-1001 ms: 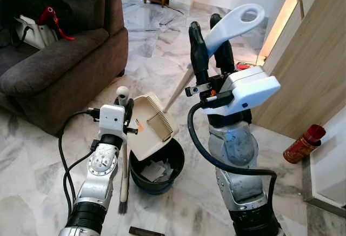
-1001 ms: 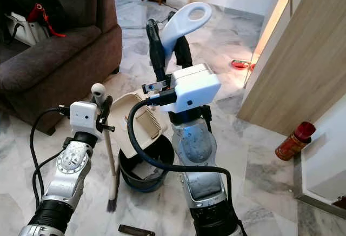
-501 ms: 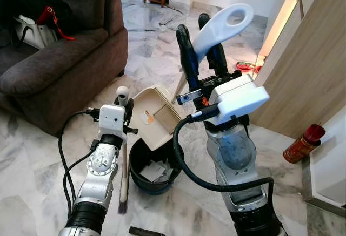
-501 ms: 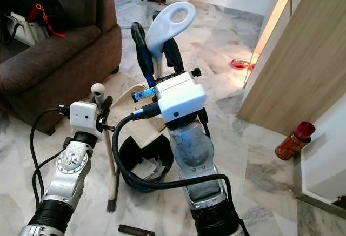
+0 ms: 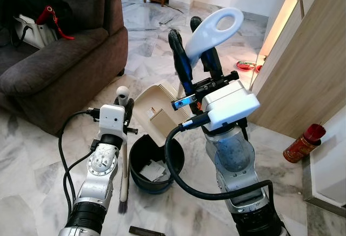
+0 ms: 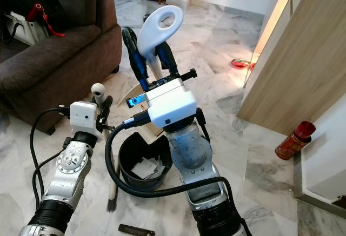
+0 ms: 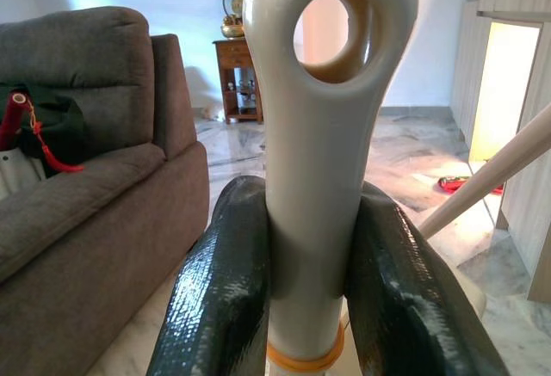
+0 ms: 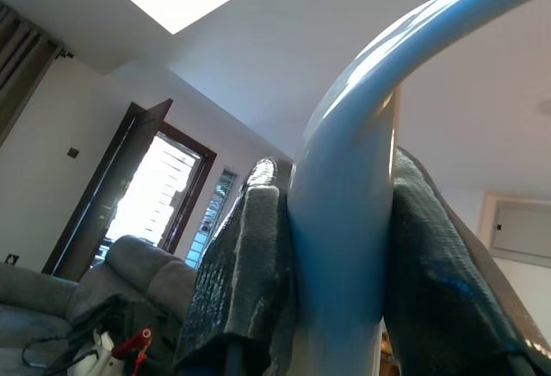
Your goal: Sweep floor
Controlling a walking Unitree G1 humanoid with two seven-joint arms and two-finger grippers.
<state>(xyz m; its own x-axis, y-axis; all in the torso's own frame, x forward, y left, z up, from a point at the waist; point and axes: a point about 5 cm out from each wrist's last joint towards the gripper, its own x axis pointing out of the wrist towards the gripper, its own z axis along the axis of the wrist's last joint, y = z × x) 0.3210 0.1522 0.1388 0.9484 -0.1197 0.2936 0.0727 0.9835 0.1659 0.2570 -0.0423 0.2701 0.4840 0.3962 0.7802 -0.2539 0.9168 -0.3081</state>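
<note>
Left eye view — right claw (image 5: 195,41) raised, clamping the dustpan handle (image 5: 212,28); left claw (image 5: 125,106) grips the broom (image 5: 123,163).

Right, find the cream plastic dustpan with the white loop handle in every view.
Left eye view: dustpan centre, tilted above the round black bin.
Right eye view: its loop handle top centre.
Left wrist view: its beige pole beside the cream brush.
Right wrist view: handle between two black fingers.
Shared landmark: brown sofa.
</note>
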